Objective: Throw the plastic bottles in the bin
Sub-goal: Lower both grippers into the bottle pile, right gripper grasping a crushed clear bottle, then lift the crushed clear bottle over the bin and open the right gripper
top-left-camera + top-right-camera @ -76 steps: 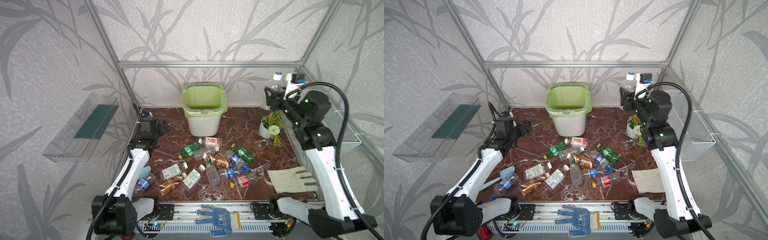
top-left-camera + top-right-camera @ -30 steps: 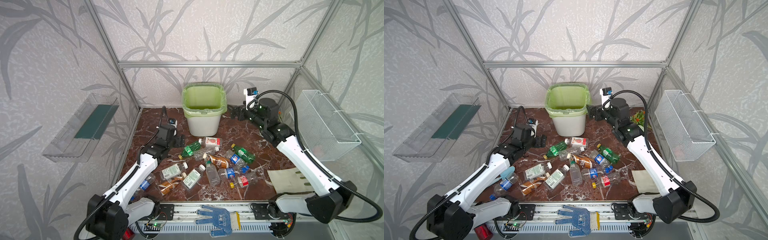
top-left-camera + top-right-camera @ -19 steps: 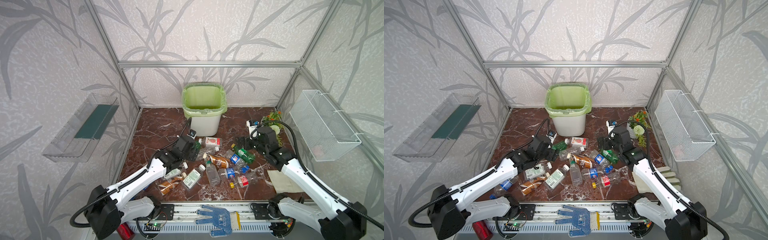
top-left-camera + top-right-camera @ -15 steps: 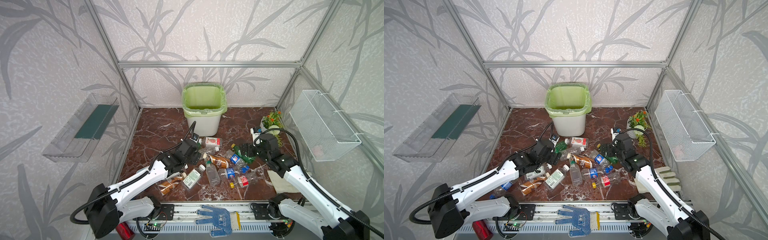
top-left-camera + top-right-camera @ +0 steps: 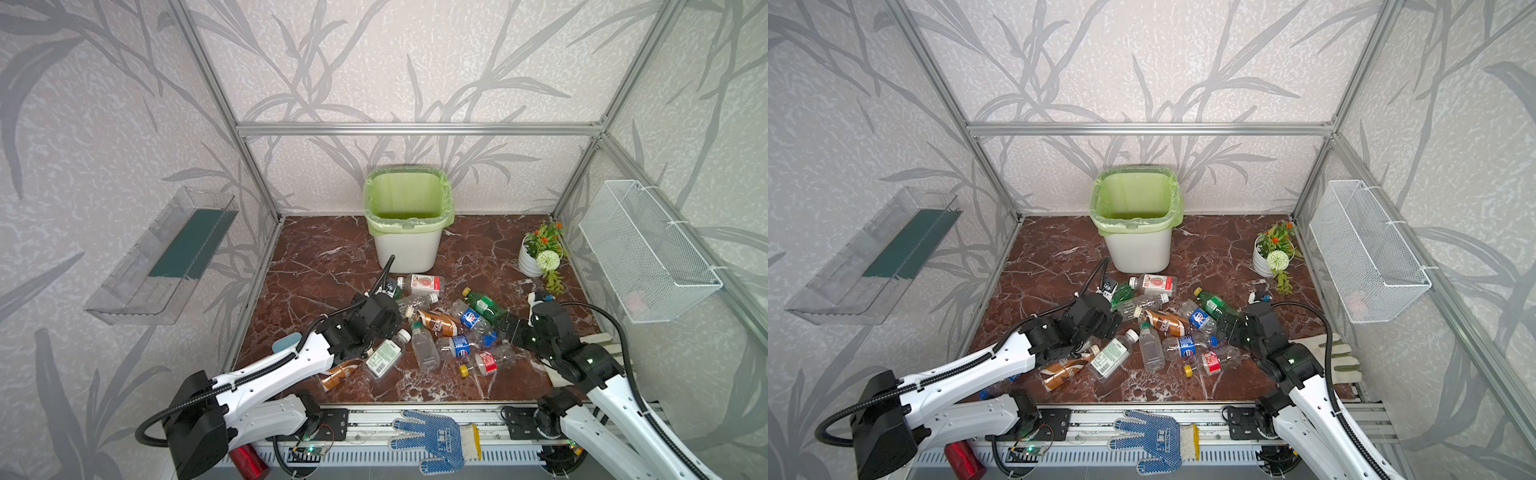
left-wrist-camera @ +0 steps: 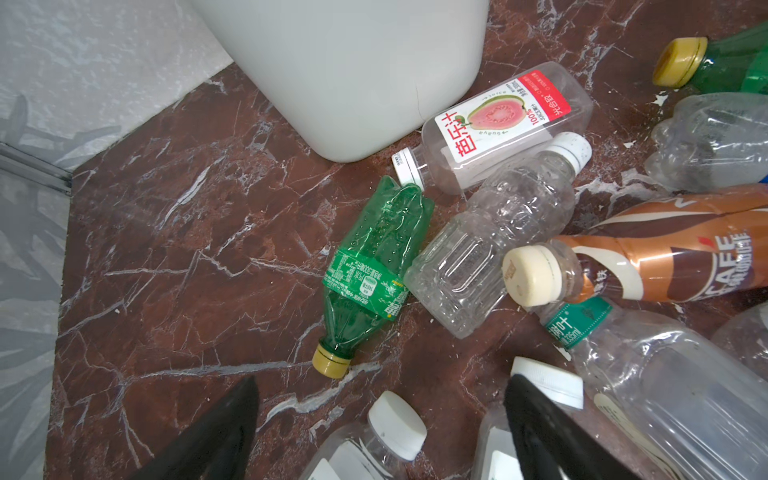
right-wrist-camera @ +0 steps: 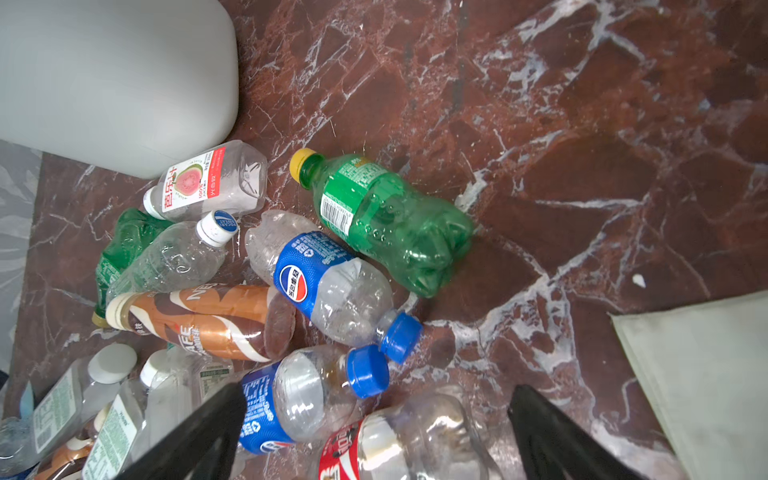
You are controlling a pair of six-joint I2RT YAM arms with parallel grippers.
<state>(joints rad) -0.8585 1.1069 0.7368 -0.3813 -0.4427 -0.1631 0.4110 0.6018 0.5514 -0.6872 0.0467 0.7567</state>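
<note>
— What sits at the near edge?

— A blue dotted work glove lies on the metal front rail. A pale grey-green glove lies at the right front edge of the red-brown marble surface.

— And just behind?

— The plastic bottles lie on their sides in one heap in the middle of the surface, many of them touching. Both arms come in low from the front corners.

— The left pincer?

— It is spread wide and holds nothing. In the left wrist view its black fingers straddle a clear bottle with a white cap. I cannot tell whether they touch it. Just ahead lies a crumpled green bottle with a yellow cap.

— The right pincer?

— It is also wide apart and empty. It hangs over a clear blue-labelled bottle with a blue cap and a clear red-labelled bottle.

— Where is there room to move?

— Bare marble lies left of the heap, up to the left wall and on to the back. Another strip lies between the heap and the white flower pot by the right wall.

— And the bin?

— The white squarish bin with a light green liner stands upright at the far middle, near the back wall, with its mouth open upward. A clear squarish bottle with a red-and-white guava label lies just beside its base.
</note>
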